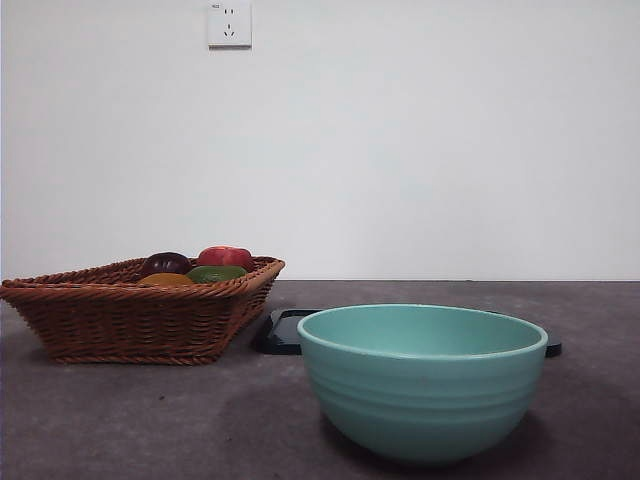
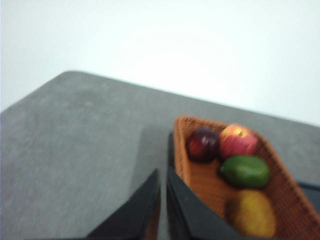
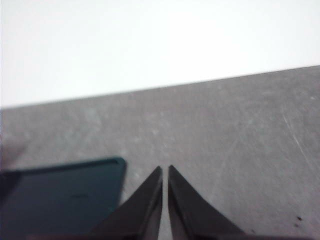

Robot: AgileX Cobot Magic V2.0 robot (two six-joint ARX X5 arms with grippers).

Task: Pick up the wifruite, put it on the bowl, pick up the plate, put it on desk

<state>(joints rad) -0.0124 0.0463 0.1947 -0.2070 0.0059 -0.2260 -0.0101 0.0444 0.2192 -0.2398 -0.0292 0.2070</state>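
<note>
Black jaws of the left claw [image 2: 163, 176] sit nearly closed, empty, beside the wicker basket [image 2: 200, 185] holding the wifruite [image 2: 252, 212]. Right claw [image 3: 165, 172], likewise closed and empty, hangs beside the dark plate [image 3: 65, 192]. Mint bowl [image 1: 422, 380] stands on the counter [image 1: 150, 420].

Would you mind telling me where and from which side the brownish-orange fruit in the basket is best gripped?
Probably from above, jaws closing across the narrow middle of the wifruite: it lies on its side in the wicker basket, whose raised walls block a side approach. The green fruit lies close beside it, so span the width, not the length.
</note>
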